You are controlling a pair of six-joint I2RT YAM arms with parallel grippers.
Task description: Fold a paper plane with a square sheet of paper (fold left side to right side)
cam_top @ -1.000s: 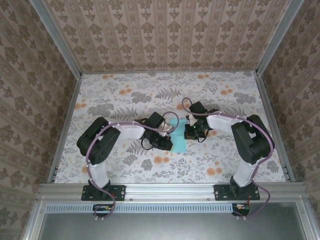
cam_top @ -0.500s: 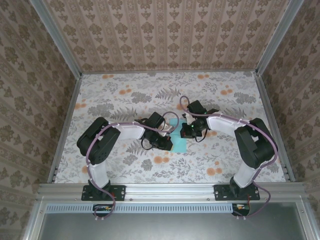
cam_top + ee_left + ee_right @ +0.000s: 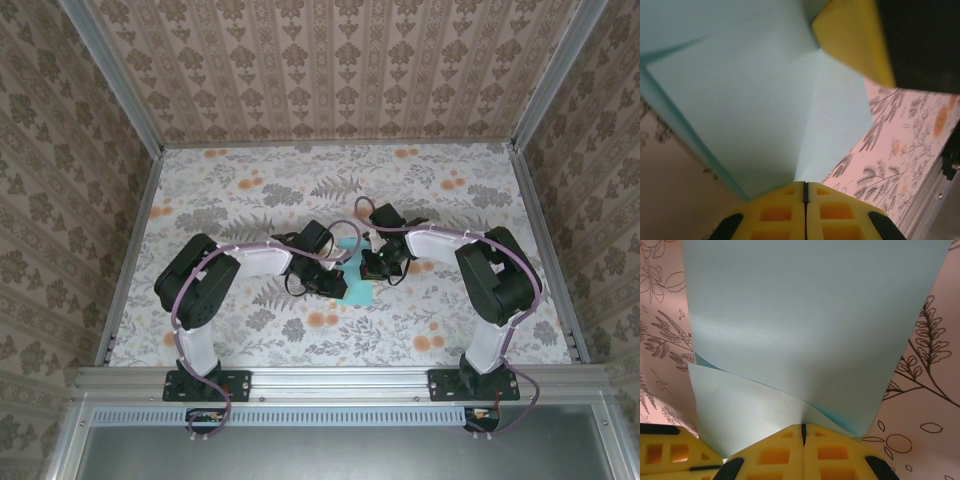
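Left tool (image 3: pixel 805 187): clenched on the square sheet of paper (image 3: pixel 750 100).
Right tool (image 3: pixel 803 428): clenched on it too.
Advice: lay left edge onto right edge — match corners first.

The square sheet of paper (image 3: pixel 359 290) is plain light turquoise, unprinted, partly doubled over: one layer arches loosely above the other. Located near the middle of the table (image 3: pixel 250 190).

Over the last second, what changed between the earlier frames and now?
The right gripper moved left toward the left gripper, carrying its edge of the sheet of paper, so less turquoise shows from above. Nothing was taken hold of or let go. Both grippers stay shut on the paper, and the left arm barely moved.
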